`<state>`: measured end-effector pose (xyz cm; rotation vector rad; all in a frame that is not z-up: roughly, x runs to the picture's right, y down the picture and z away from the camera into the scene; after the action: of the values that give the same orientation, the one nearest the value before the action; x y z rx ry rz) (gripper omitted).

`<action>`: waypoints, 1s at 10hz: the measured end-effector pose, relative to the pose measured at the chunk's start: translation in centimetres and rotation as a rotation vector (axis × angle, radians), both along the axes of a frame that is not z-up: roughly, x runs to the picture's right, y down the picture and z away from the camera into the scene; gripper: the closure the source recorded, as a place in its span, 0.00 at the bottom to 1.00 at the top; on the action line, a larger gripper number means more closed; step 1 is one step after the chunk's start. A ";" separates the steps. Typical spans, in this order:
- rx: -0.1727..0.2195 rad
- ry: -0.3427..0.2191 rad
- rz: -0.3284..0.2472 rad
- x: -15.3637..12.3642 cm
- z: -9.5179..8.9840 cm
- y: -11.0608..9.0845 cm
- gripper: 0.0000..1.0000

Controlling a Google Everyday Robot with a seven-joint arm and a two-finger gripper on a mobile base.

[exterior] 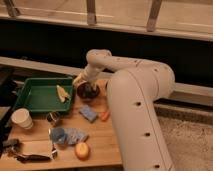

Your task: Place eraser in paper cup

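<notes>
The single camera view looks down on a wooden table (102, 137) with the robot's white arm (142, 95) filling the right half.

There is one gripper (80, 81). It hangs at the far side of the table, just over one dark bowl (88, 92) and beside the right edge of one green tray (35, 97). Its pincer stands spread, with nothing seen between the fingers.

One yellowish, peel-like piece (62, 93) lies inside the tray. There are two cups: one white paper cup (22, 119), upright in front of the tray's left corner, and one smaller metal cup (52, 118) to its right, apart from it. One blue sponge (89, 113) lies in front of the bowl, with one small orange piece (104, 116) beside it. Nearer the front edge are one crumpled blue cloth (67, 135), one round yellow-orange fruit (82, 150) and one white sheet (37, 147).

The eraser (11, 144) seems to be the small dark block at the front left corner, in front of the paper cup and apart from it. It is dim there and its outline is hard to make out. One longer dark tool (32, 158) lies along the front edge, its shape unclear. The bowl's contents cannot be seen, and the arm hides the right side of the table.
</notes>
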<state>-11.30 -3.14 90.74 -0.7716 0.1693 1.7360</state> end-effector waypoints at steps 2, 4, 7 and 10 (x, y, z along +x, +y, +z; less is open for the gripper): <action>0.037 0.026 -0.009 0.4 0.5 -0.5 0.20; 0.068 0.047 -0.009 1.3 1.0 -0.8 0.20; 0.073 0.038 0.015 1.6 2.0 -0.8 0.20; 0.075 -0.005 0.046 0.8 2.9 -0.7 0.20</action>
<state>-10.50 -3.82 93.65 -0.7296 0.0837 1.7733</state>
